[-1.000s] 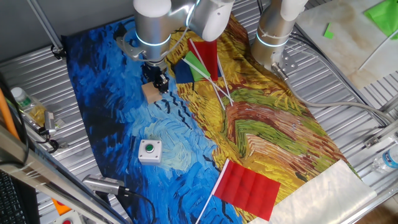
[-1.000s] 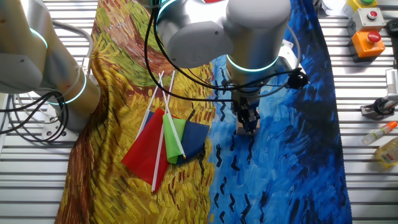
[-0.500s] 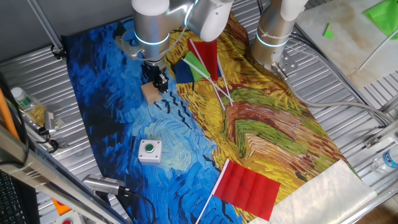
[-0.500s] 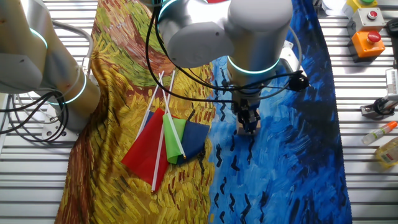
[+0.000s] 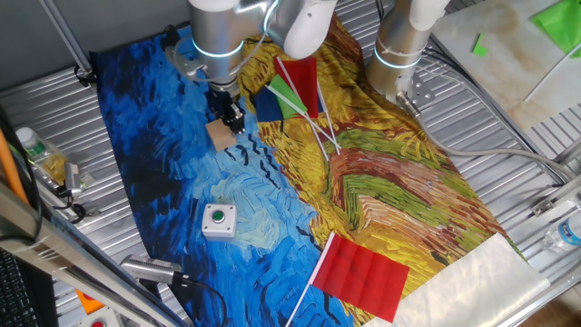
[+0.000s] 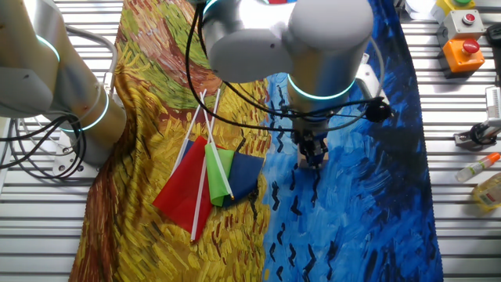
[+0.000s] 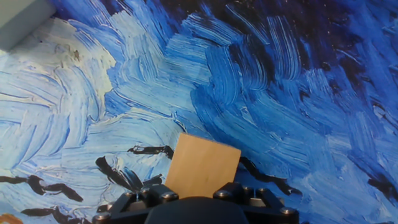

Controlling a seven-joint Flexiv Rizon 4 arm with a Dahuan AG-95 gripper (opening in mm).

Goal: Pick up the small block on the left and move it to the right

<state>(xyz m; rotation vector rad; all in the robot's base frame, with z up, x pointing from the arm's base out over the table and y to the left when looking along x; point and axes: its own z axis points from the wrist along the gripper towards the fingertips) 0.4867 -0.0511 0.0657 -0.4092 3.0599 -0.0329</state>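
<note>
Hand at the block, grasp step in hand

The hand [image 5: 232,116] sat just over the small block [image 5: 220,135] on the table's blue cloth [image 5: 154,163] (left side); whether its fingers gripped, I could not tell; next probably called for closing and lifting rightward.

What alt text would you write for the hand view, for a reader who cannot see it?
A tan wooden block sits on a cloth painted in swirling blue brushstrokes, right above the dark end effector at the bottom edge. A pale grey object shows in the top left corner.
</note>
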